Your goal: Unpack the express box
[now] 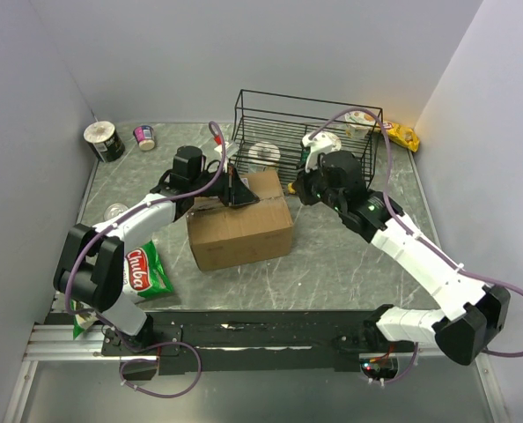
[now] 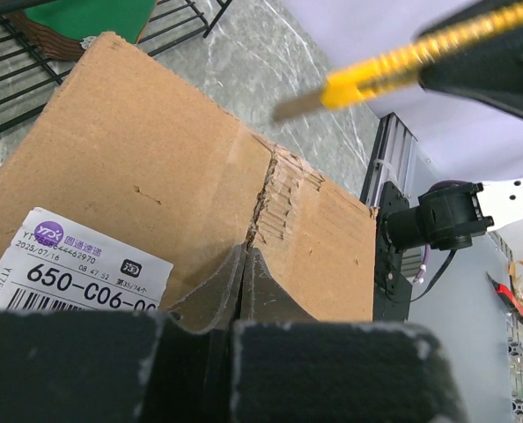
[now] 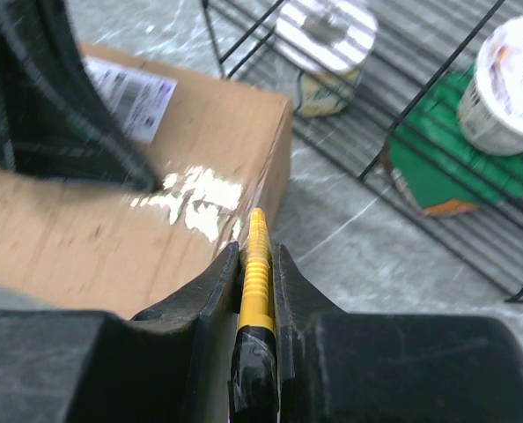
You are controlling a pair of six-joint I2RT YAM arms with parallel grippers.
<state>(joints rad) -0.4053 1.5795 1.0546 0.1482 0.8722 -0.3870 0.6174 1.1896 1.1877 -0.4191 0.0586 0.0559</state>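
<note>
top external view counts one express box, shut, on the middle of the table, just in front of one black wire basket at the far edge. two tubs stand in the far left corner, one green snack bag lies by the left edge, and one yellow packet lies in the far right corner.

right wrist view shows three things in the basket: a striped-lid cup, a white cup and a green packet under it. the packet is mostly hidden behind the right arm from above.

the left gripper has its fingers pressed together with nothing between them, tips resting on the box top beside the one white label. the right gripper is clamped on one yellow utility knife, held over the box's far right corner.

left wrist view alone shows the knife's bare blade and torn, ragged cardboard at the box's edge. right wrist view alone shows glossy tape along the top.
</note>
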